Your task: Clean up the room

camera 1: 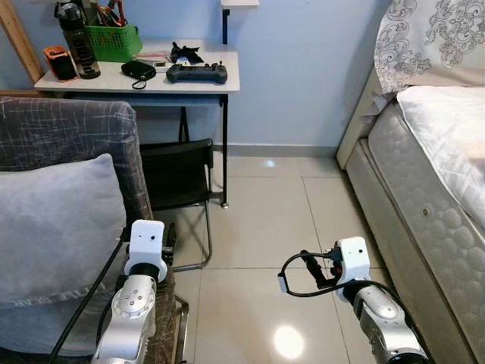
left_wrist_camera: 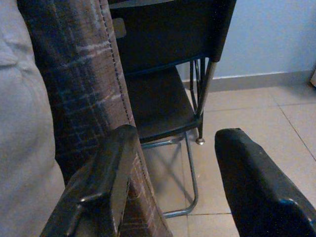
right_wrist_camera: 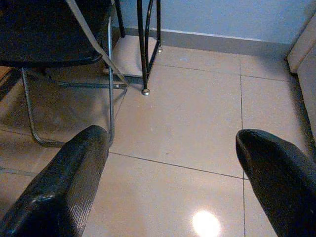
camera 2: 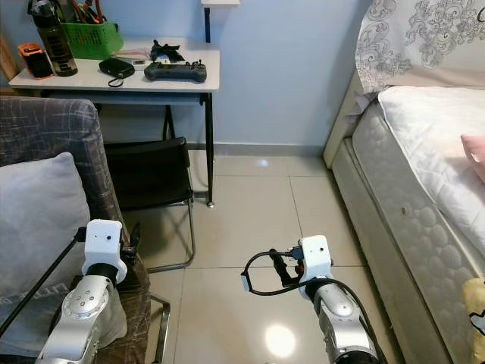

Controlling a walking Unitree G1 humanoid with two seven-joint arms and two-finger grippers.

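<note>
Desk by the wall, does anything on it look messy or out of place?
Nothing is spilled or tipped. The desk is cluttered: a controller, a black pouch, a bottle and a green basket of tools, all upright or lying flat.

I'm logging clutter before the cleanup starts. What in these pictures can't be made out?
- Contents of the green basket on the desk: too small, packed together, cut by the top edge of the left eye view.
- Pink thing on the bed: cut off by the right eye view's edge.
- Yellow thing beside the mattress: cut off by the same edge.
- Folding chair: partly hidden behind the sofa.
</note>
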